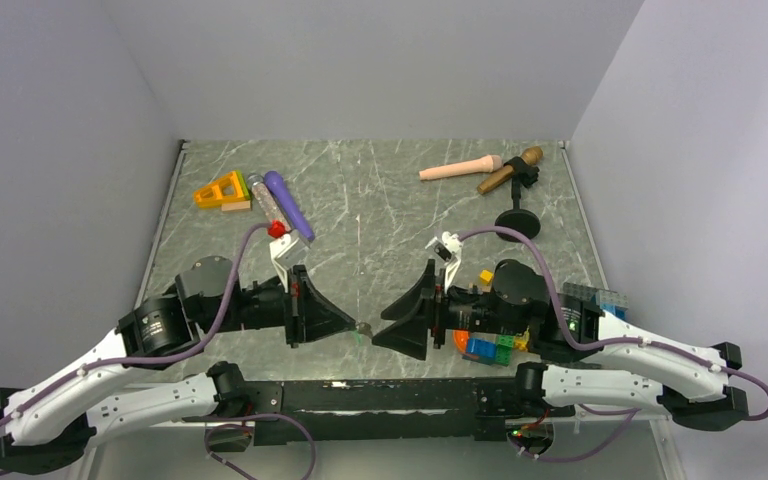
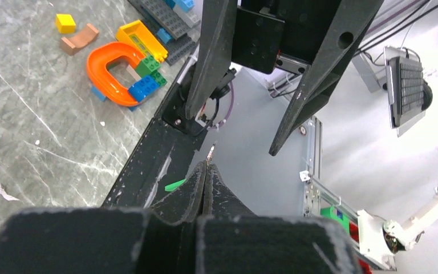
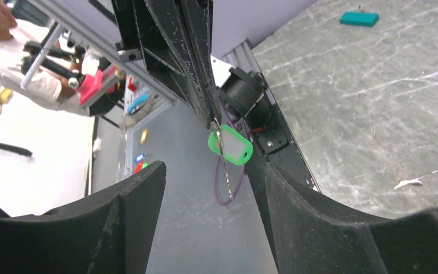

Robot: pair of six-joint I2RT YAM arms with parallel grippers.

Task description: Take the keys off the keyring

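From above, the left gripper (image 1: 352, 326) and right gripper (image 1: 378, 327) meet tip to tip over the near edge of the grey marbled table (image 1: 380, 210).

The left wrist view shows the left fingers pressed together, pinching a thin metal keyring (image 2: 211, 152).

In the right wrist view, the right gripper's jaws are spread wide and touch nothing. A bright green oblong key (image 3: 230, 145) hangs from the ring, in front of the gap between them. A teal flat oblong block (image 3: 359, 18) lies on the table, well apart.

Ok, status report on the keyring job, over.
Left end effector shut on keyring, green key hanging. Right end effector open, close opposite. Teal block loose on table. Nothing in the way.
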